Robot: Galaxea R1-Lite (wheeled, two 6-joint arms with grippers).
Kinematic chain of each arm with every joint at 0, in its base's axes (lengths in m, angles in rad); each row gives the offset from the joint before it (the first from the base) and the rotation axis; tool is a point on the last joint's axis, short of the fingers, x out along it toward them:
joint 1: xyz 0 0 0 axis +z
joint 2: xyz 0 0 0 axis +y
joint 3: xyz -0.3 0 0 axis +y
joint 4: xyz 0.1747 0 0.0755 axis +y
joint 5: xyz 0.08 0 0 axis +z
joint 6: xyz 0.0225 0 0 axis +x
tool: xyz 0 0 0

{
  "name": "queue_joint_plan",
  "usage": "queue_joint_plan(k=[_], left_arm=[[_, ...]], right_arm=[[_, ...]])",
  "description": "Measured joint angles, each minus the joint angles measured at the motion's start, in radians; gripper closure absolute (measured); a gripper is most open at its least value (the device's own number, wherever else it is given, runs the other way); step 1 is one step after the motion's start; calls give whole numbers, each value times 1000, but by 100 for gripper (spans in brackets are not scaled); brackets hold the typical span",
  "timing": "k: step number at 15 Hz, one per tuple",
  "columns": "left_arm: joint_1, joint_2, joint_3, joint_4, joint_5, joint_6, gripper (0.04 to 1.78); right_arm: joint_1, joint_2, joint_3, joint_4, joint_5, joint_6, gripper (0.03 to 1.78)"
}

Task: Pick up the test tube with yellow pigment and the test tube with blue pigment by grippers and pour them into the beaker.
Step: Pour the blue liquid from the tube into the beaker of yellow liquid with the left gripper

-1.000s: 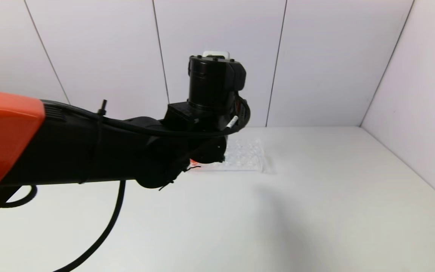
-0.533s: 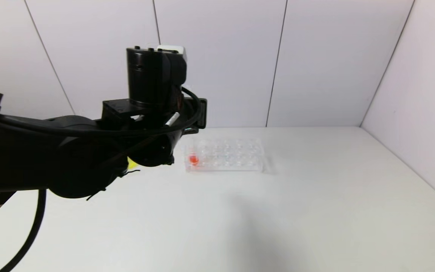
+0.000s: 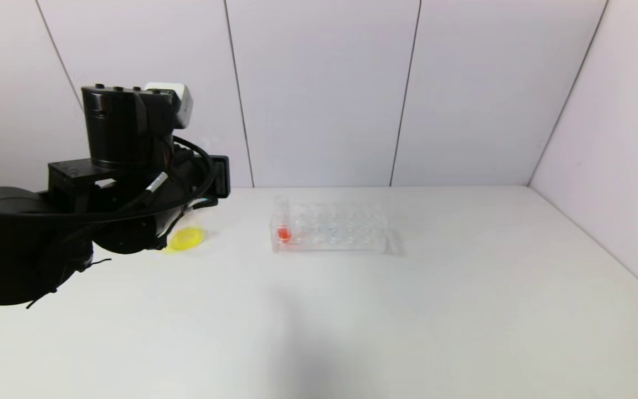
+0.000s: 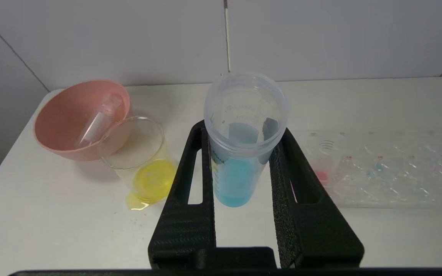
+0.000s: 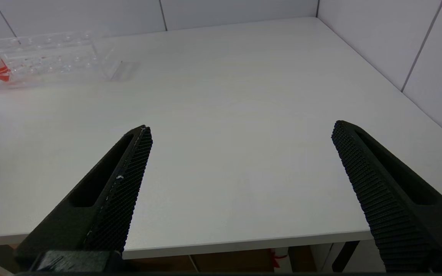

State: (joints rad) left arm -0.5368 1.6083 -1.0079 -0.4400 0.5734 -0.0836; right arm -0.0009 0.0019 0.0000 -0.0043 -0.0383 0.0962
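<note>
Left gripper (image 4: 244, 191) clamps blue-pigment tube (image 4: 240, 153) upright beside beaker (image 4: 138, 153); carry over rim, tip slowly; right gripper (image 5: 240, 184) wide apart, idle.

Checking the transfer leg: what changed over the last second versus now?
The left arm swung from in front of the tube rack toward the robot's left; the left gripper now holds the test tube with blue pigment near the beaker, which has yellow liquid in it. The rack and its red tube stayed put.
</note>
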Motion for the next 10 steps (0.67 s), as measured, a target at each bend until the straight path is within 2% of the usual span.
queue_joint_plan(k=[8, 10], left_arm=[[166, -101, 57, 0, -155, 4, 138], [202, -129, 79, 8, -169, 6, 138]], right_arm=[[0, 0, 0, 0, 0, 0, 10], [0, 0, 0, 0, 0, 0, 10]])
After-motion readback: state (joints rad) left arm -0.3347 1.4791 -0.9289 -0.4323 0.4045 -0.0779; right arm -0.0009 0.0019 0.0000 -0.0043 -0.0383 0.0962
